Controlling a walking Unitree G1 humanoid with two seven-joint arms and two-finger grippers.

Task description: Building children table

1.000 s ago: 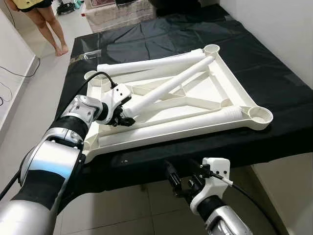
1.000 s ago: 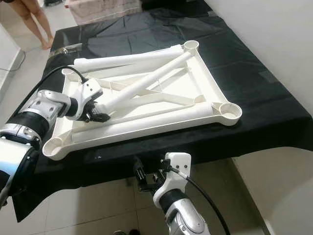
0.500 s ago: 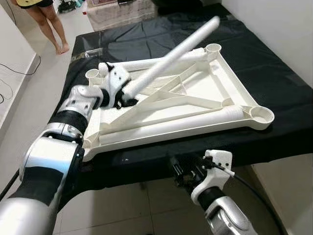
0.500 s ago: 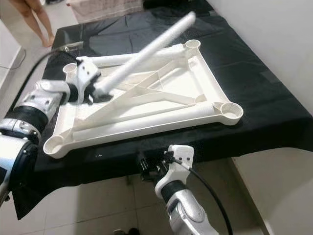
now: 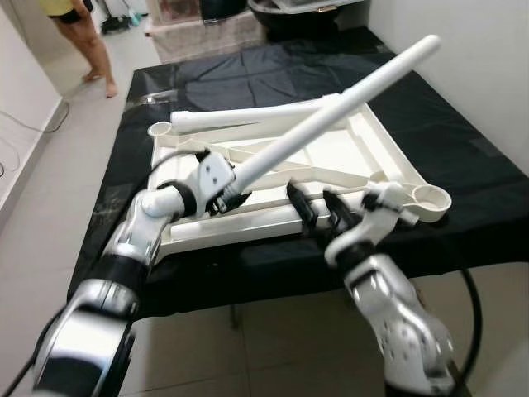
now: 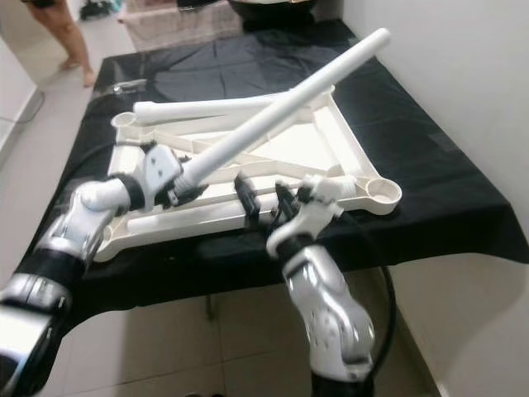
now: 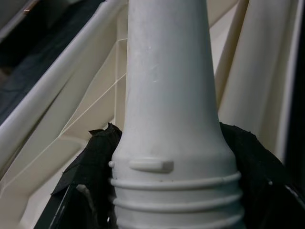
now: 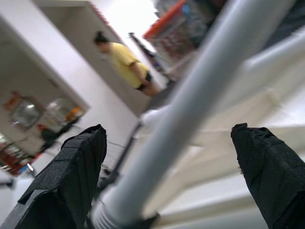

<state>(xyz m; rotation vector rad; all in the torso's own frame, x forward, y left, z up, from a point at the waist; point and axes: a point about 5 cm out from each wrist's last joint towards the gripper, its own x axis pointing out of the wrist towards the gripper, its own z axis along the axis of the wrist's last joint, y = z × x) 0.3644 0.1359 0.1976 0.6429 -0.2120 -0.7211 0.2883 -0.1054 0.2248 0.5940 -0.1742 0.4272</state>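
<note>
I see the white tabletop point(image 5: 347, 153) lying upside down on the black cloth point(image 5: 463, 149) that covers the work surface, its ribbed underside facing up and round sockets at its corners. 1 loose leg point(image 5: 248, 116) lies along the far edge of the tabletop, and another leg point(image 5: 248, 222) lies along the near edge.

My left gripper point(image 5: 221, 192) sits over the near left part of the tabletop, its black fingers pinched on the ribbed, threaded end of a 3rd leg, the raised leg point(image 5: 339, 103). In the left wrist view that threaded collar point(image 7: 174, 191) sits squeezed between the 2 black pads point(image 7: 93, 167). From the gripper the raised leg slants up and away over the tabletop, toward the far right, with its free end in the air above the cloth.

My right gripper point(image 5: 316, 208) is up at the near edge of the tabletop, just beside the near leg and close below the raised leg. Its 2 fingers stand spread apart with nothing between them; in the right wrist view the raised leg point(image 8: 200, 95) crosses the gap between the pads point(image 8: 71, 176), apparently a little way beyond them, though that view is blurred.

A person point(image 5: 78, 33) stands on the tiled floor point(image 5: 50, 190) beyond the far left corner.
</note>
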